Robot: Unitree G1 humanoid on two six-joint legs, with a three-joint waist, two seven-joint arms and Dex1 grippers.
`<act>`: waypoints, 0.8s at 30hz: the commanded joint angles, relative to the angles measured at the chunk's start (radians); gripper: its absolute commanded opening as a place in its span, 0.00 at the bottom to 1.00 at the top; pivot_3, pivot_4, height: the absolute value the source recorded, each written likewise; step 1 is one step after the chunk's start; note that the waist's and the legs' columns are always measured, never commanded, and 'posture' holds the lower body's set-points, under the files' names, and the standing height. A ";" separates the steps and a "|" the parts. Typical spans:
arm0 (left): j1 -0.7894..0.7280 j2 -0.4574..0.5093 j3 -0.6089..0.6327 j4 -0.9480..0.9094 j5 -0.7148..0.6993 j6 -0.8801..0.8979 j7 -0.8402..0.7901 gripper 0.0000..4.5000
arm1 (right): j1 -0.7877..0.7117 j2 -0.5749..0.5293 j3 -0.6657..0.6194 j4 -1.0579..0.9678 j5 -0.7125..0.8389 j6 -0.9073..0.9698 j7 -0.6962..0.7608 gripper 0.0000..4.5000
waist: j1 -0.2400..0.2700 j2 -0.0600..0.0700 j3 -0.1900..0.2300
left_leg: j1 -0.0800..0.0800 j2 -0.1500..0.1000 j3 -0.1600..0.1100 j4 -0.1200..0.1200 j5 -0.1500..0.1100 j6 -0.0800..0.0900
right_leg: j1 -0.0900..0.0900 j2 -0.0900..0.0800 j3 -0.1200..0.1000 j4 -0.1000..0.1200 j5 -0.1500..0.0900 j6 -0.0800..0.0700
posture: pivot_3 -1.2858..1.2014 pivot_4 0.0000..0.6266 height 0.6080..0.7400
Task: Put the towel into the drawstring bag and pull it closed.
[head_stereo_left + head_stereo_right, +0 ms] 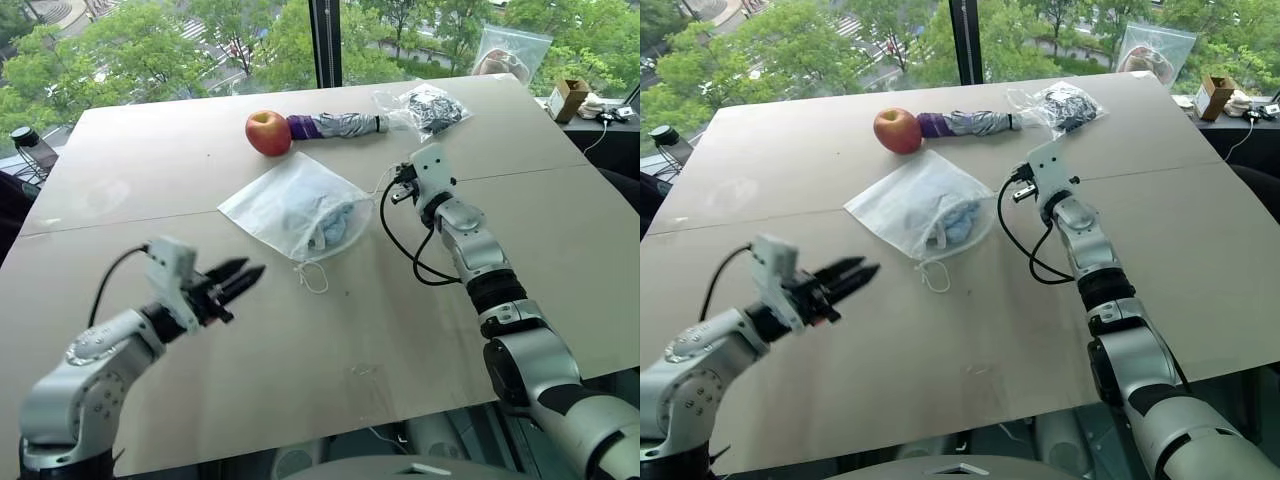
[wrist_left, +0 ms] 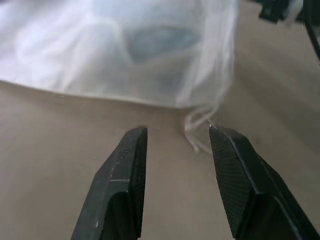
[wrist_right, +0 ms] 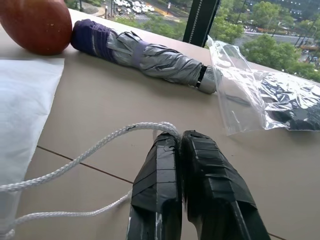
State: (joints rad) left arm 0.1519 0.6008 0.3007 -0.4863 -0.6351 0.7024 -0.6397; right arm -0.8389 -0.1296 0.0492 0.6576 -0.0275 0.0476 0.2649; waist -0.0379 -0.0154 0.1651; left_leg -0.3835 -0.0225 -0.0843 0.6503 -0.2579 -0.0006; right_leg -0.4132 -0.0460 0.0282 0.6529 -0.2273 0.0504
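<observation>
We are finding the desk [image 1: 300, 370] carrying every item under review; its tan top is running from the window edge to the near edge.

The drawstring bag [image 1: 272, 200] is lying flat near the middle of the desk, a thin white pouch; the towel [image 1: 335, 222] is sitting inside it, showing pale blue through the fabric toward the corded end; a loose cord loop [image 1: 314, 277] is trailing from that end onto the desk toward the near side, untouched.

Beyond the bag, a folded umbrella [image 1: 340, 126] is lying with its purple end touching a red apple [image 1: 268, 132]; a clear plastic bag of dark items [image 1: 428, 108] is resting just beside the umbrella's other end.

The right gripper [image 3: 179, 136] is hovering level beside the bag's right corner; its jaws are clenched on the white cord [image 3: 90, 152], which is running from between the fingertips back toward the bag.

The left gripper [image 1: 242, 277] is hanging above the desk on the near left, well apart from the bag and pointing toward it; its jaws are standing released with a clear gap between them, grasping nothing; in the left wrist view the loose cord loop is lying on the desk beyond the fingertips [image 2: 131, 150].
</observation>
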 commanded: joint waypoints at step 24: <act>-0.175 -0.159 -0.246 0.271 0.304 -0.377 0.033 0.18 | 0.043 0.024 0.003 -0.133 0.005 0.057 0.011 0.00 | -0.004 0.001 0.000 | 0.000 0.001 0.000 -0.002 0.000 0.000 | -0.001 0.000 0.000 0.000 0.000 0.000 | 0.52 0.24 1.00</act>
State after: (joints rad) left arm -0.0310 0.4402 0.0470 -0.2043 -0.3358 0.3420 -0.6100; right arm -0.7966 -0.1094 0.0527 0.5842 -0.0295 0.1078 0.2760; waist -0.0419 -0.0147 0.1655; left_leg -0.3836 -0.0219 -0.0839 0.6487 -0.2579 -0.0006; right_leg -0.4141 -0.0460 0.0285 0.6527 -0.2272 0.0505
